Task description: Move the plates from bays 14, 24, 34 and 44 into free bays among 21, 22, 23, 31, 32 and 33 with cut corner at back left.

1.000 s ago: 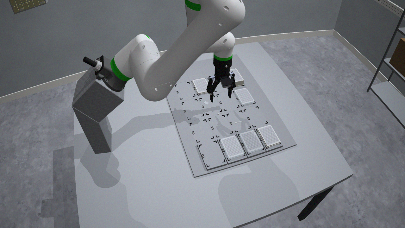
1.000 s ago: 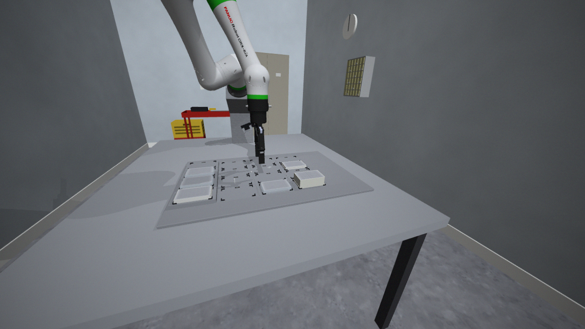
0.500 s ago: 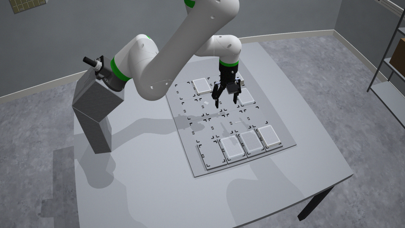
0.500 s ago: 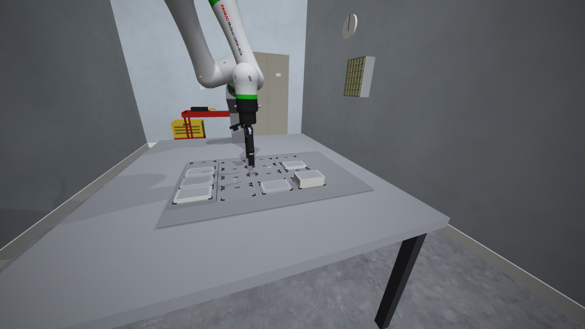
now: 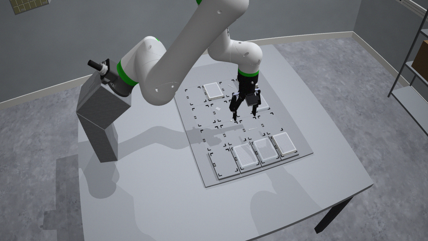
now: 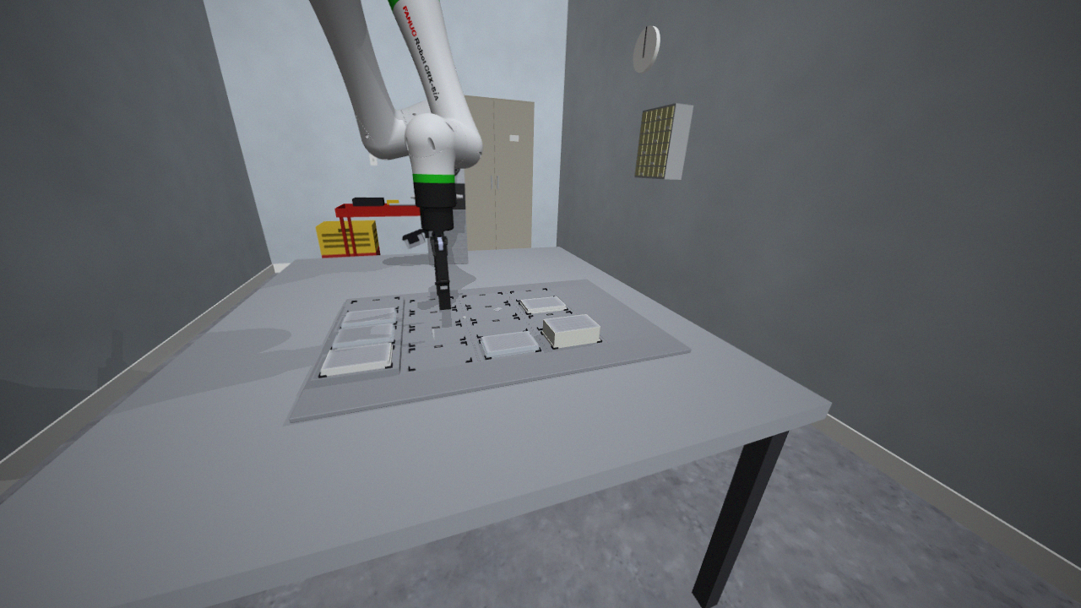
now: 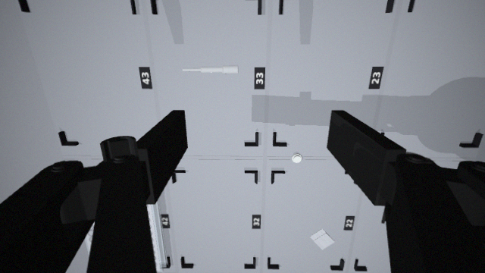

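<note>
Transfer between plates: the gripper (image 5: pixel 244 117) (image 6: pixel 444 305) (image 7: pixel 257 129), fingers spread and holding nothing, hovers mid-deck, the first plate (image 5: pixel 213 90) (image 6: pixel 542 304) resting in bay 21 toward ten o'clock (top view), while the next move presumably requires centring over bay 34's plate (image 5: pixel 245 155) (image 6: pixel 370 317), toward five o'clock, before descending.

On the board (image 5: pixel 206 182) (image 6: pixel 634 351), 5 plates (image 5: pixel 245 155) (image 6: pixel 510 344) (image 7: pixel 158 235) (3 at 9 o'clock in the exterior view), 1 deep block (image 6: pixel 571 333), 2 thin sticks (image 5: pixel 252 129) (image 6: pixel 434 333) (image 7: pixel 229 70), 1 paper scrap (image 5: pixel 217 108) (image 6: pixel 497 308) (image 7: pixel 322 239), 1 white dot (image 5: pixel 231 120) (image 6: pixel 464 317) (image 7: pixel 296 158).

Fingers (image 5: pixel 234 115) (image 6: pixel 443 296) (seemingly plain) black.
</note>
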Controlling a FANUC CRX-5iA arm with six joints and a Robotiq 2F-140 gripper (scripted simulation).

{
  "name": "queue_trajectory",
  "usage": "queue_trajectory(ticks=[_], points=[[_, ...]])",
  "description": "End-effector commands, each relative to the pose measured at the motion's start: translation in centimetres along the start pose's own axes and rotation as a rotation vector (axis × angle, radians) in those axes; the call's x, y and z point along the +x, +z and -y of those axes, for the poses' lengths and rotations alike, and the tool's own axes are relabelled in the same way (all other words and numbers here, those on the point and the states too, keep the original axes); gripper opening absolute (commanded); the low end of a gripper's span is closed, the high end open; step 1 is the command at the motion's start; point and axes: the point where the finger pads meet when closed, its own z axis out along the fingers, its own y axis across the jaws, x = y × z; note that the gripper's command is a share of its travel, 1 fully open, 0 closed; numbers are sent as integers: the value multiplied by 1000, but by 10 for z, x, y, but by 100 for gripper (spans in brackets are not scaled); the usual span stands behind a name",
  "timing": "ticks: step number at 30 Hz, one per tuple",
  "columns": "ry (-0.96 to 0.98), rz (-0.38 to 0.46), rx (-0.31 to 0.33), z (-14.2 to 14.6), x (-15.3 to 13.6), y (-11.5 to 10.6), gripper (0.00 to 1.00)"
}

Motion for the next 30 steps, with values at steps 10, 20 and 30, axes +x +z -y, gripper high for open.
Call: queue_trajectory(ticks=[10, 20, 30], points=[[0, 3, -4, 11, 50, 0, 70], [0, 3, -4, 18, 81, 0, 70], [0, 3, -4, 25, 112, 0, 70]])
